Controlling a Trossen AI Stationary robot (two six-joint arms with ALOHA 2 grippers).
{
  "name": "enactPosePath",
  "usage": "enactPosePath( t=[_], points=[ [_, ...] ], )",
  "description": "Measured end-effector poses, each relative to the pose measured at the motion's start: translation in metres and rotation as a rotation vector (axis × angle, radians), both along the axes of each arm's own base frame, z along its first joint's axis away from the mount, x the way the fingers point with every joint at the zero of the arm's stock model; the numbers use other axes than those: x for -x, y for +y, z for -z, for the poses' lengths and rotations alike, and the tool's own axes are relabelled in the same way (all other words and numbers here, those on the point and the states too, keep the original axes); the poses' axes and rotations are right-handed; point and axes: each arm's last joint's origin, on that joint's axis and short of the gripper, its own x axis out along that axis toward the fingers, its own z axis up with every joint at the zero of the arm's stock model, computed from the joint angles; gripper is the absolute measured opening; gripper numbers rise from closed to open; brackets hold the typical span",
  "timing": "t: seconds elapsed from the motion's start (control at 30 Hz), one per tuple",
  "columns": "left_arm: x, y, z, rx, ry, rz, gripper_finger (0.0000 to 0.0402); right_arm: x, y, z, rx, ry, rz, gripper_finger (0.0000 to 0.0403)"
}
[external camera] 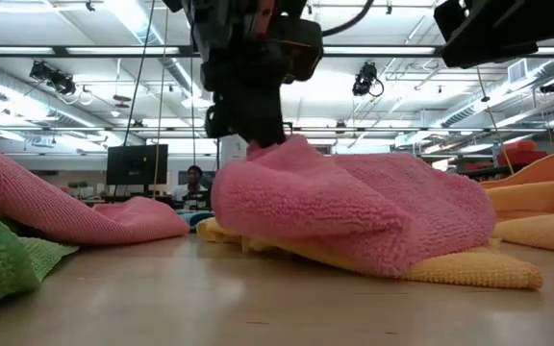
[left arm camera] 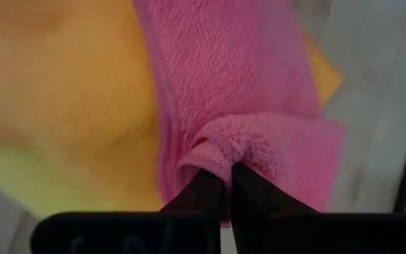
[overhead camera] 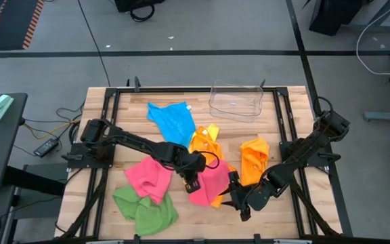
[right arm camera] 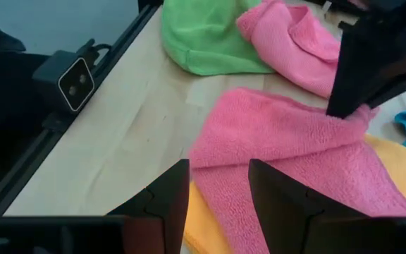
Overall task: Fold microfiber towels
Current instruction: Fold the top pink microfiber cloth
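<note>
A pink towel (overhead camera: 210, 184) lies crumpled at the table's near middle, on top of a yellow-orange towel (external camera: 450, 270). My left gripper (overhead camera: 193, 173) is shut on its left edge and also shows in the low view (external camera: 248, 106). My right gripper (overhead camera: 240, 202) is open just right of this towel, its fingers (right arm camera: 168, 201) close to the towel's near edge (right arm camera: 224, 152) and touching nothing. A second pink towel (overhead camera: 147, 177), a green one (overhead camera: 145, 207), a blue one (overhead camera: 172, 119), a yellow one (overhead camera: 206, 138) and an orange one (overhead camera: 254, 160) lie crumpled around. My left gripper pinches a bunched fold (left arm camera: 220, 149) at the pink towel's left edge between its two fingers (left arm camera: 204, 196). The fingers come from above, pointing down. The fold stands up as a small peak (external camera: 291, 146) at the fingers, and the rest of the towel lies slack on the yellow-orange towel.
A clear plastic bin (overhead camera: 235, 102) stands at the table's far right. Black frame rails (overhead camera: 284, 129) run along the table's sides. A small camera block (right arm camera: 76, 79) sits at the near edge. Bare wood (right arm camera: 132, 134) shows between the green towel and my right gripper.
</note>
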Motion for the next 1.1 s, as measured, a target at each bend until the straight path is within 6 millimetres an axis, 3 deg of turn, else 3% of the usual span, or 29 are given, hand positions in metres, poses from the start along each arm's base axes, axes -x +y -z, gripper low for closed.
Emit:
enactPosePath(
  t=[0.17,0.47,0.63,0.8,1.1],
  points=[
    [-0.003,0.006,0.0,-0.002,-0.019,-0.019,0.0025,0.0,-0.002,0.002,0.021,0.011,0.01,0.0156],
    [-0.005,0.006,0.003,-0.022,-0.025,0.006,0.0118,0.0,-0.001,0.0,0.006,-0.001,0.004,0.0156],
    [-0.008,0.005,0.01,-0.057,-0.032,0.073,0.0151,0.0,0.0,0.0,0.001,-0.002,0.004,0.0156],
    [-0.01,0.006,0.011,-0.055,-0.045,0.07,0.0154,-0.004,0.003,0.004,-0.013,0.004,-0.056,0.0156],
    [-0.01,0.006,0.011,-0.051,-0.046,0.066,0.013,-0.022,0.029,0.044,0.201,-0.045,0.011,0.0156]
  ],
)
